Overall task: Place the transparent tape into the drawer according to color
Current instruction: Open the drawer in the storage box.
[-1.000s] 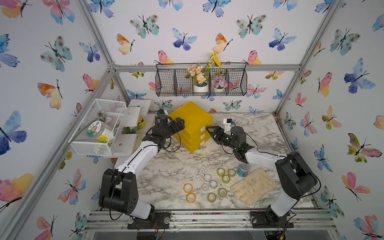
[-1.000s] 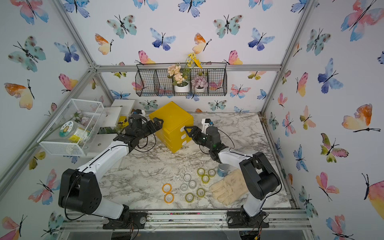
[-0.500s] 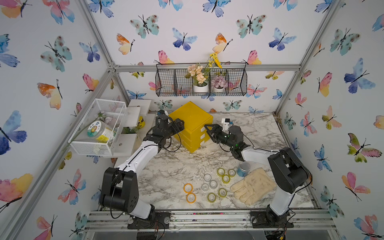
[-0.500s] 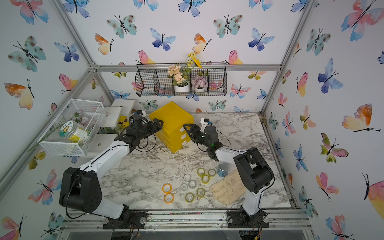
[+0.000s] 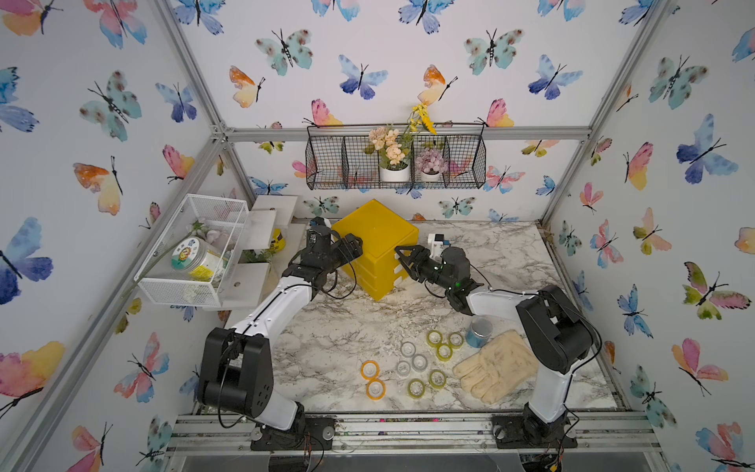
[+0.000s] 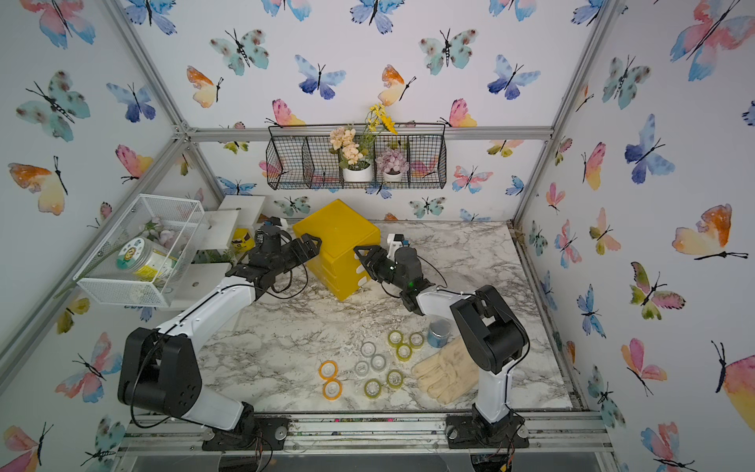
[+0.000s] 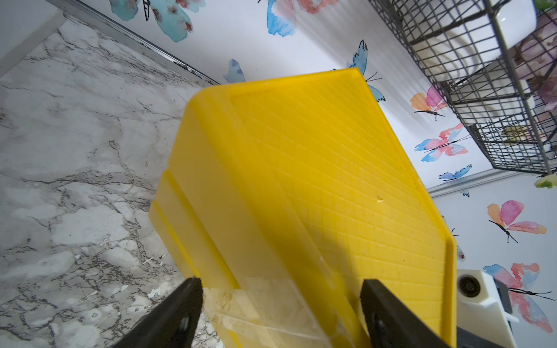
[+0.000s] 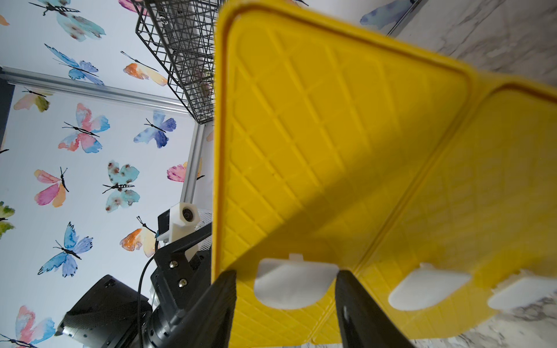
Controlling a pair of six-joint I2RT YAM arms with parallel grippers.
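Over the last second the right gripper has closed in on the yellow drawer cabinet [image 5: 378,245], and its jaws have narrowed. All ten transparent tape rolls [image 5: 419,362] lie untouched at the front of the marble table [image 5: 327,327]. They sit in loose orange, colourless and yellow-green clusters, just beside the glove [image 5: 496,365] and the blue tin [image 5: 479,332]. None is sorted, and all three drawers look shut. The right gripper [image 5: 398,254] stands open astride the top drawer's white handle [image 8: 295,283], not yet pinching it. The left gripper [image 5: 354,245] straddles the top edge of the cabinet's left side; whether it clamps cannot be told. Opening a drawer seems to be the step in hand.
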